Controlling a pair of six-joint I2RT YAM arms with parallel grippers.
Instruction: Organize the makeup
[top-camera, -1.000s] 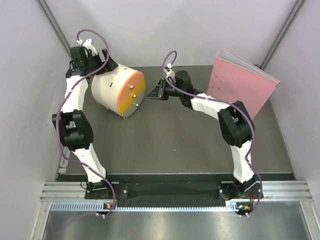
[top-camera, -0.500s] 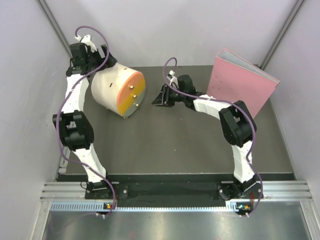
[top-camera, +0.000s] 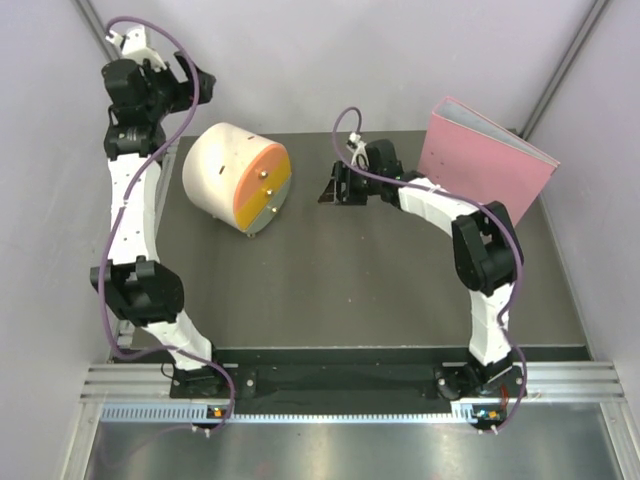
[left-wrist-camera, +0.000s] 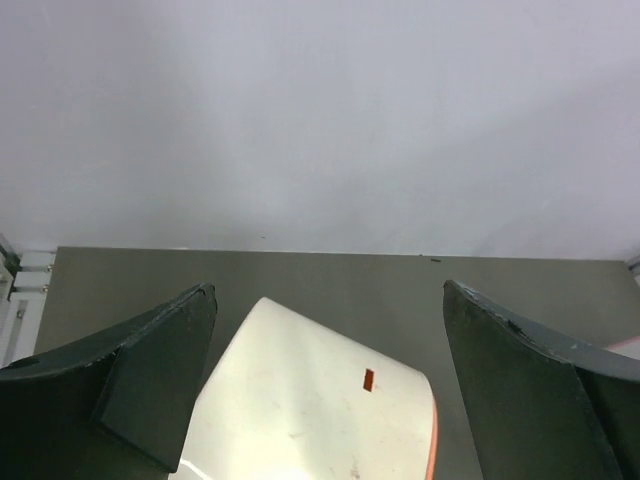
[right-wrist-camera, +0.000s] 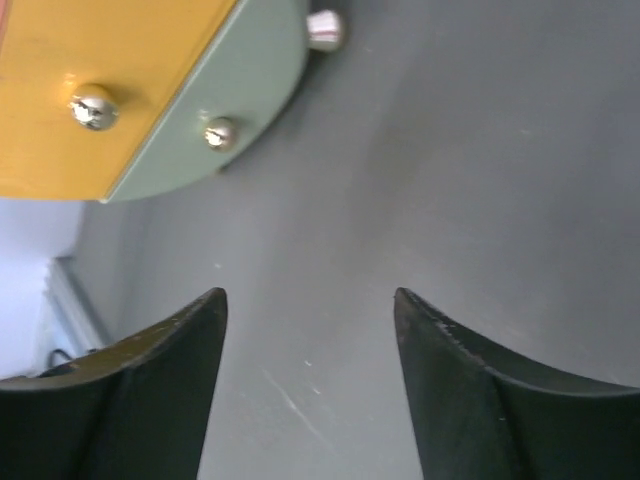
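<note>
Makeup hidden; left gripper (left-wrist-camera: 327, 288) and right gripper (right-wrist-camera: 310, 292) gape empty above dark table (top-camera: 350, 280); pale walls (top-camera: 330, 60) around.

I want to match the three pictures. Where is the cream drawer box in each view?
Top external: drawer box, left of centre, at the rear.
Left wrist: bottom centre, cream side showing.
Right wrist: top left corner, front with knobs.
Shared landmark: the dark table.

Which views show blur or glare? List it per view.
Top external: evenly lit, sharp, only faint shadows by the box. Left wrist: box top washed out bright, left fingers dark and soft-edged. Right wrist: knobs carry glints, right fingers slightly blurred.
</note>
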